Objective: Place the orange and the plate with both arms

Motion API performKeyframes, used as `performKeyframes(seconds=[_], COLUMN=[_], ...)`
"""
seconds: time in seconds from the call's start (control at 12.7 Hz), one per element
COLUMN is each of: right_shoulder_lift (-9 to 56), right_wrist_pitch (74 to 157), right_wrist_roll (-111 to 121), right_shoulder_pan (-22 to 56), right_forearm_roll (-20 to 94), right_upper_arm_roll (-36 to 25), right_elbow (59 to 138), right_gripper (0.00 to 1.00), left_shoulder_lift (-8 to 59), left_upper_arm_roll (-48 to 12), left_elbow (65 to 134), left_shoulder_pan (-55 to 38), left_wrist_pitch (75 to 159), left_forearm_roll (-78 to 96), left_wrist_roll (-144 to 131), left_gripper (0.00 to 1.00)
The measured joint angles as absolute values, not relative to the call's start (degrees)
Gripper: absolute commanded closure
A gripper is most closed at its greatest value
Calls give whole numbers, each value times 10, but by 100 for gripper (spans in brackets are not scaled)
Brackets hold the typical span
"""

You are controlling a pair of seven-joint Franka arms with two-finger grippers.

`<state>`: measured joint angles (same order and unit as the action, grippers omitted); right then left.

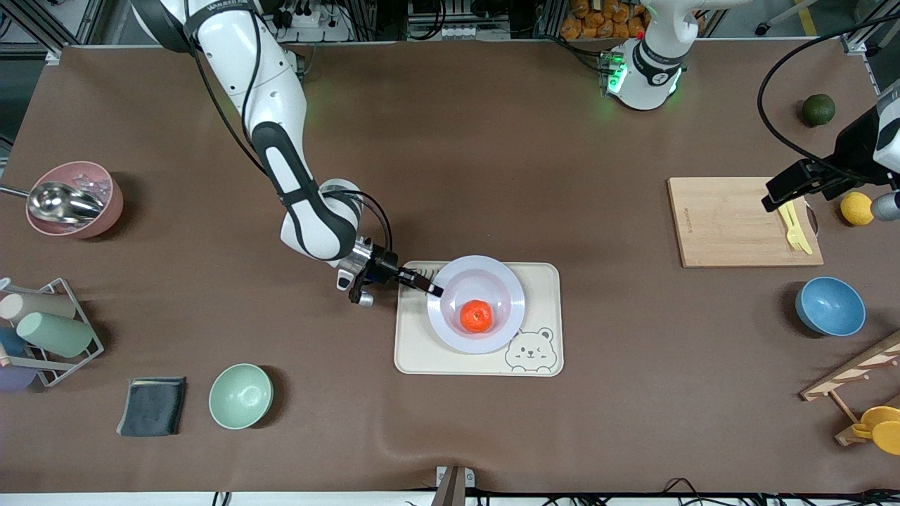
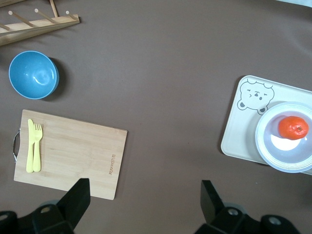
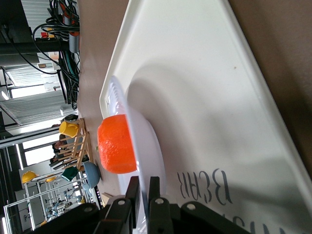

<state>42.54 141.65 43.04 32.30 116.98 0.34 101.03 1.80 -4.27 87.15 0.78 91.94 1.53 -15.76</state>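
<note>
Pinching plate rim: right gripper; orange inside. Left gripper spread above cutting board edge.

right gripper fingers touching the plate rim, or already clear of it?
Touching. In the right wrist view the right gripper has the plate rim running between its fingers, with no gap showing.

- The bench has a brown covering.
- Middle: a cream bear tray.
- Toward the left arm's end: a wooden cutting board, a blue bowl, a lemon, a dark green fruit, a wooden rack.
- Toward the right arm's end: a pink bowl, a wire cup rack, a dark cloth, a green bowl.
</note>
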Motion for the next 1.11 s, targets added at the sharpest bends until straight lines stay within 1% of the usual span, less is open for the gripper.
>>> performKeyframes(seconds=[0.08,0.16,0.32,0.39,0.63,0.87,1.11], right_shoulder_lift=[425,425,425,425,426,426,426], right_wrist_pitch=[1418,1419,1420,1421,1422,1434,1454], right_wrist_roll=[430,430,430,430,429,420,351], right_shoulder_pan=[323,323,323,323,323,323,323], right_forearm_roll=[1169,1169,1166,1165,1160,1130,1058], right_upper_arm_roll=[3,3,3,3,2,2,2], right_elbow=[1010,1010,1010,1010,1011,1011,1010], right_gripper=[78,74,70,70,63,63,62], left_shoulder_lift=[18,18,18,18,18,18,18], left_upper_arm_roll=[-43,-43,-43,-43,-43,-43,-43], left_elbow=[871,871,871,871,871,871,871], left_shoulder_pan=[8,8,8,8,8,8,8], left_wrist_pitch=[919,919,919,919,919,919,919], left_forearm_roll=[15,15,15,15,15,15,15], left_wrist_roll=[-158,-158,-158,-158,-158,-158,-158], left_gripper=[0,0,0,0,0,0,0])
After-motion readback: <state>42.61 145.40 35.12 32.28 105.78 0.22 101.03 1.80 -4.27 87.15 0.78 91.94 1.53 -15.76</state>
